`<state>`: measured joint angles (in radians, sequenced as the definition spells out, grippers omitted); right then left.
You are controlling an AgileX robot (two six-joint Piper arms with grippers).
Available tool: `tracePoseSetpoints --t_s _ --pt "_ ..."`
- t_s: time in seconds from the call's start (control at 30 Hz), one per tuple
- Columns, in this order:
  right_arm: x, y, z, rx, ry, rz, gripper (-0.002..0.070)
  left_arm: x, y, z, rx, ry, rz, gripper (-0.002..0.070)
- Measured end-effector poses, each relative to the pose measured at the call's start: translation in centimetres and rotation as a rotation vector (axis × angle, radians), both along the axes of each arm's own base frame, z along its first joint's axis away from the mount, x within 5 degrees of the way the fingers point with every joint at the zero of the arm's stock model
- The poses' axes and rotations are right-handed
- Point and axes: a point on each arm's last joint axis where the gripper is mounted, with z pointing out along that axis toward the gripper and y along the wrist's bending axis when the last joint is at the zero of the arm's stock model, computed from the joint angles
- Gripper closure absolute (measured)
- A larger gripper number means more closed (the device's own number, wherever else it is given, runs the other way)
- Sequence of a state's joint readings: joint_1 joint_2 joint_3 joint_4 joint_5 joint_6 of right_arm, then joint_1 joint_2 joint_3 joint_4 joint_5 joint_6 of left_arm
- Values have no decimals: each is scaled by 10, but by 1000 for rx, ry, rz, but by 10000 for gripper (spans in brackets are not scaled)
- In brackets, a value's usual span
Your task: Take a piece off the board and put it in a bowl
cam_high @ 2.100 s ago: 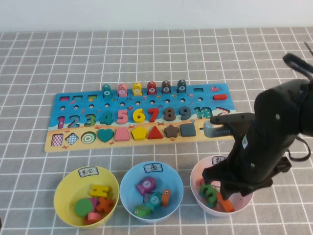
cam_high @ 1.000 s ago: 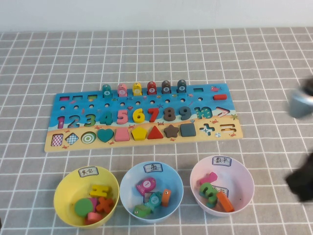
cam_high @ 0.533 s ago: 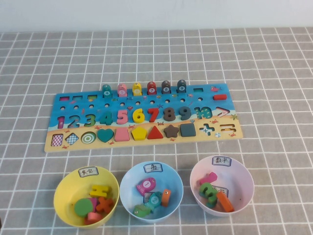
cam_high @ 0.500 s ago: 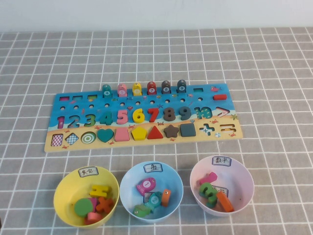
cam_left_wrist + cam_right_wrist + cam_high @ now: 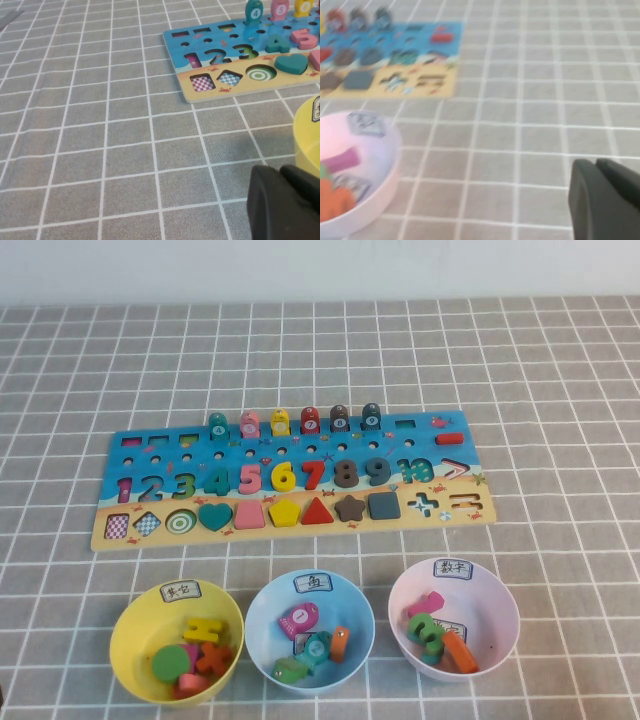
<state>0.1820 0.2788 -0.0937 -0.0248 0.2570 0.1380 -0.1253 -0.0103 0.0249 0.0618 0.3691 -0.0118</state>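
Right pincer (image 5: 606,200) closed, empty, only dark tip visible, low over surface (image 5: 530,100) beside pink bowl (image 5: 498,618). Left pincer (image 5: 285,205) cut off at frame edge, fingers pressed together, empty, near yellow bowl (image 5: 135,625). Orange piece (image 5: 461,651) lies in pink bowl, beside green numeral. Board (image 5: 290,515) behind bowls.

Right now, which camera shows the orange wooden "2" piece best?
The high view: the orange wooden "2" piece lies whole in the pale pink round plastic bowl. The right wrist view shows only a blurred orange part at its edge; the left wrist view shows none of it.
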Motion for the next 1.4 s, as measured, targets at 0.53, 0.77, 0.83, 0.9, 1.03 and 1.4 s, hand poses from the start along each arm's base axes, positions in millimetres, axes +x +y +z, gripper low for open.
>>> tracePoseSetpoints --t_s 0.53,0.77,0.83,0.9,1.03,1.4 --pt "-20 -8 -20 28 -181 -79 694 0 0 0 0 0 0 676" --pt "-20 -8 -23 14 -152 -79 694 0 0 0 0 0 0 676" --pt "-20 -8 -23 1 -154 -77 694 0 0 0 0 0 0 676" --pt "-20 -8 -23 -20 -157 -66 694 0 0 0 0 0 0 676" --pt "-21 -6 -26 -55 -133 -29 694 0 0 0 0 0 0 676" --pt "-23 -5 -31 -70 -73 -10 694 0 0 0 0 0 0 676"
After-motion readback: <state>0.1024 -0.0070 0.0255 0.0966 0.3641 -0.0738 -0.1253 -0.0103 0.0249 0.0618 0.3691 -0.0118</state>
